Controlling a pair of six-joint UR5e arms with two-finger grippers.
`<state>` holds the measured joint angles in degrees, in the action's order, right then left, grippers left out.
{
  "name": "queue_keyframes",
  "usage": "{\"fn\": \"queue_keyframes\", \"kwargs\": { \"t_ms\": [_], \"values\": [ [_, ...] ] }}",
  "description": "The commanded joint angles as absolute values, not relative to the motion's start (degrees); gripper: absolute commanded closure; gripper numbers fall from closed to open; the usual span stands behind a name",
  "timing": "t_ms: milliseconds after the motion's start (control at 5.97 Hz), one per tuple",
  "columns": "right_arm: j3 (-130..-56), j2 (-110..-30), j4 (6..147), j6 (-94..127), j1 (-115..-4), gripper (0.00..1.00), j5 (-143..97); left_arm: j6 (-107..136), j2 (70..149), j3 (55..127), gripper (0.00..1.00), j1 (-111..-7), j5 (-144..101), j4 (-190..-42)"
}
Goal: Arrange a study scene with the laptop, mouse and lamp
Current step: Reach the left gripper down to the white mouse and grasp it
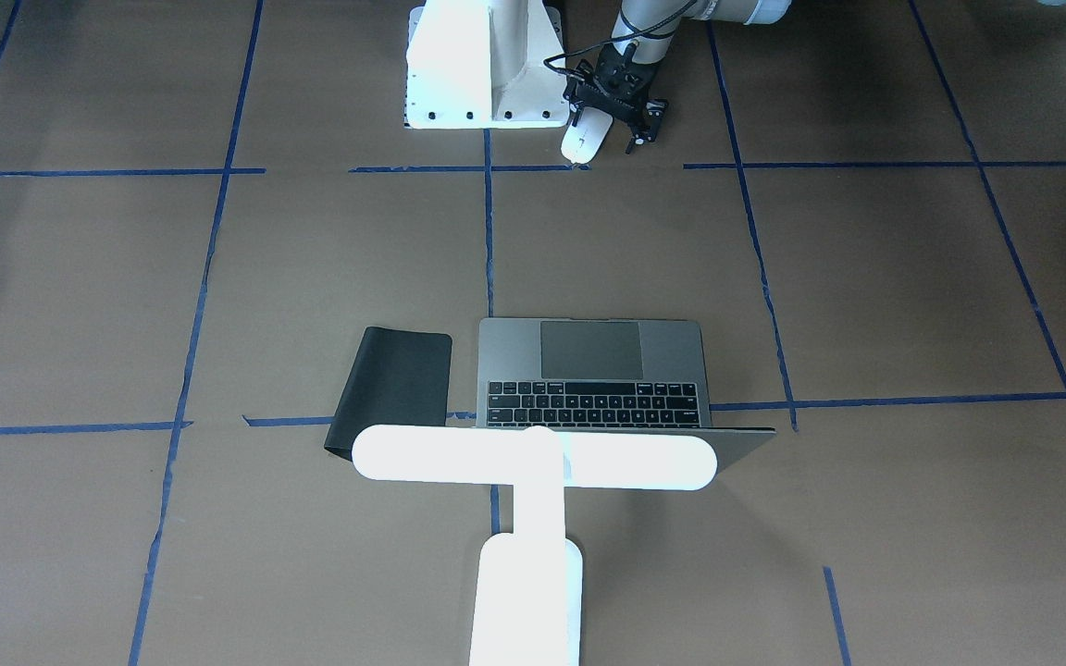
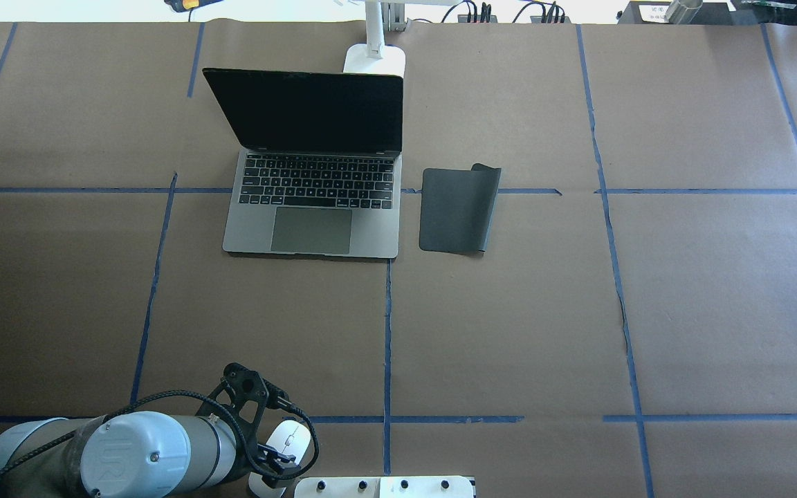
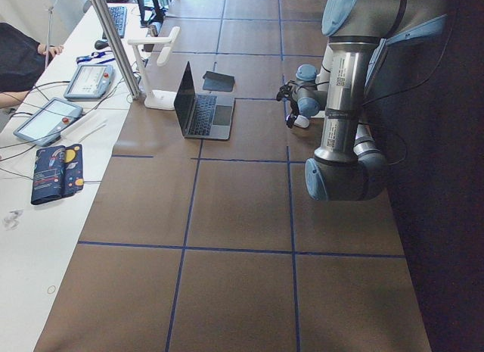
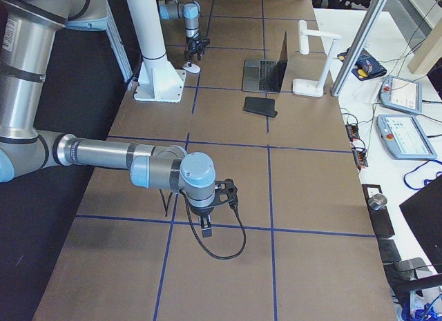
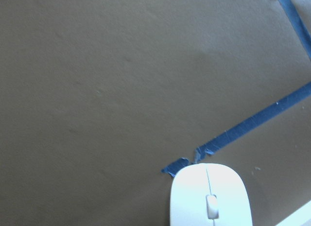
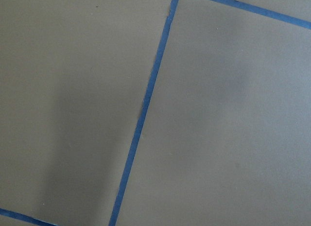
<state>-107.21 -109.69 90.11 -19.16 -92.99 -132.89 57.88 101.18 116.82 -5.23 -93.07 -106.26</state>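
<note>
The white mouse lies on the brown table at the near edge, on a blue tape line next to the white pedestal. My left gripper hangs right over it, fingers on either side, and looks open. In the left wrist view the mouse is at the bottom centre. The grey laptop stands open at mid-table, black screen up. The white lamp stands behind it, its bar head over the lid. My right gripper shows only in the exterior right view, low over bare table; I cannot tell its state.
A black mat lies just right of the laptop, its far corner curled up. The white bolted pedestal stands beside the mouse. Blue tape lines cross the brown table. Tablets and cables lie on the far white bench.
</note>
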Motion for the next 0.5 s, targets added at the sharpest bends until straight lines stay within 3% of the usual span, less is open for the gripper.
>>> {"fn": "queue_keyframes", "kwargs": {
  "t_ms": [0,335],
  "values": [
    [-107.1,-109.8,90.2,-19.2,-93.0,0.0,-132.9,58.0,101.9,116.5,0.0,-4.1,-93.0,-106.2],
    [-106.9,-109.9,90.2,-19.2,-93.0,0.0,-132.9,57.9,102.2,115.4,0.01,-4.0,-93.0,-106.3]
  ]
}}
